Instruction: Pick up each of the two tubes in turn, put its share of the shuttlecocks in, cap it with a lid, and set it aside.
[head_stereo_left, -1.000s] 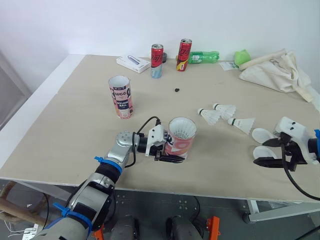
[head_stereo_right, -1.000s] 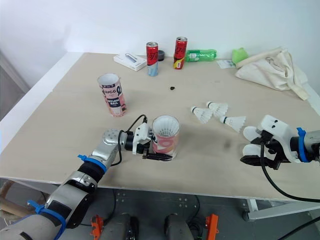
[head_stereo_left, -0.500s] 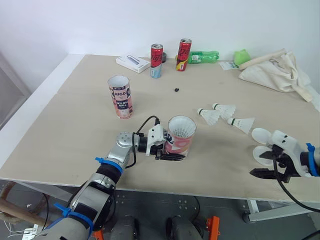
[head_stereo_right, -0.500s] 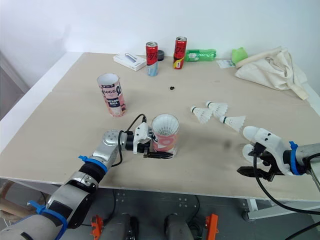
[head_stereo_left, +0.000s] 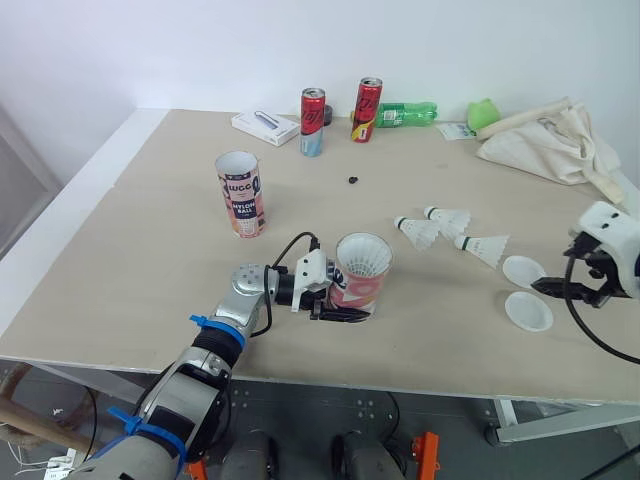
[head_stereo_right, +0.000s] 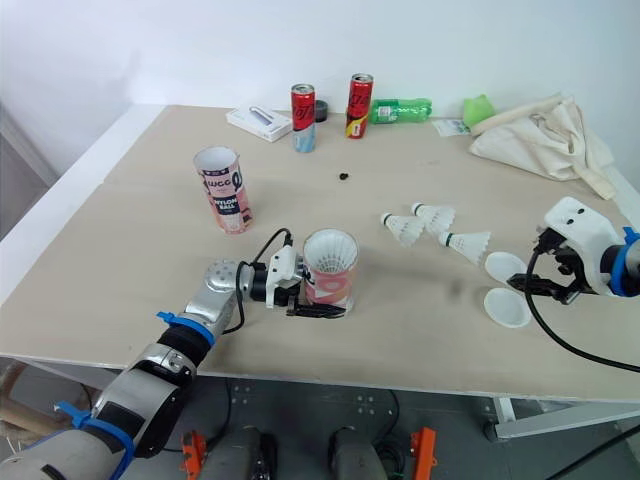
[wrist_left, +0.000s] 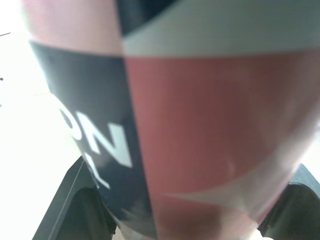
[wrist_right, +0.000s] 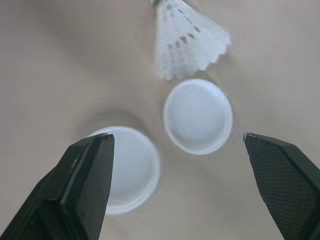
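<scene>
My left gripper (head_stereo_left: 348, 300) is shut on a pink and white tube (head_stereo_left: 360, 280) standing upright near the table's front edge, with white feathers showing in its mouth. In the left wrist view the tube (wrist_left: 190, 125) sits between both fingers (wrist_left: 85, 205). A second, matching tube (head_stereo_left: 240, 192) stands open further back on the left. Three shuttlecocks (head_stereo_left: 450, 228) lie to the right of the held tube. Beyond them lie two white lids (head_stereo_left: 523, 270) (head_stereo_left: 528, 310). My right gripper (head_stereo_left: 548, 288) hangs open just right of the lids; the lids (wrist_right: 198, 116) show between its fingers (wrist_right: 85, 185).
Two drink cans (head_stereo_left: 314, 122) (head_stereo_left: 367, 110), a green bottle (head_stereo_left: 407, 113) and a white box (head_stereo_left: 266, 126) stand along the back. A cloth bag (head_stereo_left: 550, 145) fills the back right corner. A small black item (head_stereo_left: 354, 181) lies mid-table.
My right gripper dipped toward the front edge beside the lids, then lifted and drew back to the right, uncovering both lids. The left gripper and its tube stayed put.
</scene>
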